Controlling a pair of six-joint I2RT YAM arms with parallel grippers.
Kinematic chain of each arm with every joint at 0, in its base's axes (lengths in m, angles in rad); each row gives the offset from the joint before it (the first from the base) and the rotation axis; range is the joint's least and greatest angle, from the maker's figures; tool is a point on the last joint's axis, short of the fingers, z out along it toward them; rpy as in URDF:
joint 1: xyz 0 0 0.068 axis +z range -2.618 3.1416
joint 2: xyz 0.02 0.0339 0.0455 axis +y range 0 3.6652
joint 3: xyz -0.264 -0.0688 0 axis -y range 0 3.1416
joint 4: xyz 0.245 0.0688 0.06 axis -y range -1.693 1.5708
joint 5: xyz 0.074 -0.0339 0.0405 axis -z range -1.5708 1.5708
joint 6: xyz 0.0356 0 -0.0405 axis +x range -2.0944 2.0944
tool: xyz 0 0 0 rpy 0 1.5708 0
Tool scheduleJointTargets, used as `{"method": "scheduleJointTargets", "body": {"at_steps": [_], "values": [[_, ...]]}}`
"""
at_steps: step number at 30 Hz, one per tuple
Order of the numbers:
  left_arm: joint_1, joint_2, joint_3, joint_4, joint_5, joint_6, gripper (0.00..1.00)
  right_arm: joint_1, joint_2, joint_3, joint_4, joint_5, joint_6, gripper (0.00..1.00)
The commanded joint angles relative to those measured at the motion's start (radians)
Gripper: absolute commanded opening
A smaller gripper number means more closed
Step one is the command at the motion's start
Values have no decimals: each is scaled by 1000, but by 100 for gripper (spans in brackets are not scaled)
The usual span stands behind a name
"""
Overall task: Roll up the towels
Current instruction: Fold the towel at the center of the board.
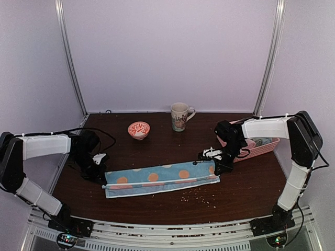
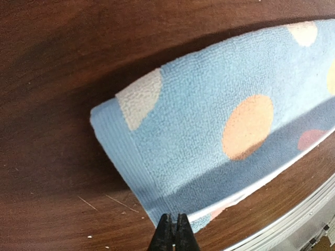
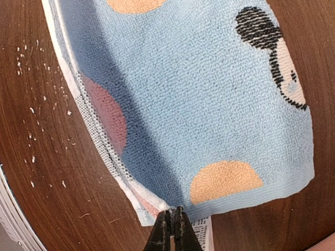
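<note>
A: Where was the blue towel [image 1: 159,179]?
B: Mid-table [image 1: 251,183], its near upper edge lifted off the table, folded into a long strip running 9 to 3 o'clock. Hems were stacked along the 6 o'clock side. Neither end was rolled yet.
A: Arms?
B: The left gripper [image 1: 99,170] was at the strip's 9 o'clock end and the right gripper [image 1: 217,166] at its 3 o'clock end. Both had their jaws fully together. The wrist views put each tip at a near corner of the cloth. Both had cloth nipped.
A: Why one per end?
B: My read: a strip that long skews if it's worked from one side. One gripper per end would keep it straight for the roll.
A: Anything else around?
B: The pink basket [image 1: 259,146] sat at 2 o'clock from the strip, with pale cloth inside, probably queued towels. The mug [image 1: 179,116] at 12 and the bowl [image 1: 138,129] at 11 were both well apart from it. Crumbs [image 1: 196,197] lay at 5 o'clock, near the hem. They could get rolled in.
</note>
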Motion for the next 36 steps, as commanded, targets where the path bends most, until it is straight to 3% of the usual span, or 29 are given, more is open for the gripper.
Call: {"method": "scheduleJointTargets", "body": {"at_steps": [1,9,16,29,36], "values": [[-11,13,-17,-17,33,31,0,2,5,-10,0,62,-26,0],[-91,-40,5,-22,125,62,0,7,-57,-49,15,94,-23,0],[-95,-137,54,-55,152,44,0,8,-89,-26,-4,112,-23,0],[-186,-95,-70,-77,284,52,0,7,-100,-97,24,217,-50,2],[-226,-208,4,-117,371,82,24,5,-204,-123,-7,239,-46,25]]}}
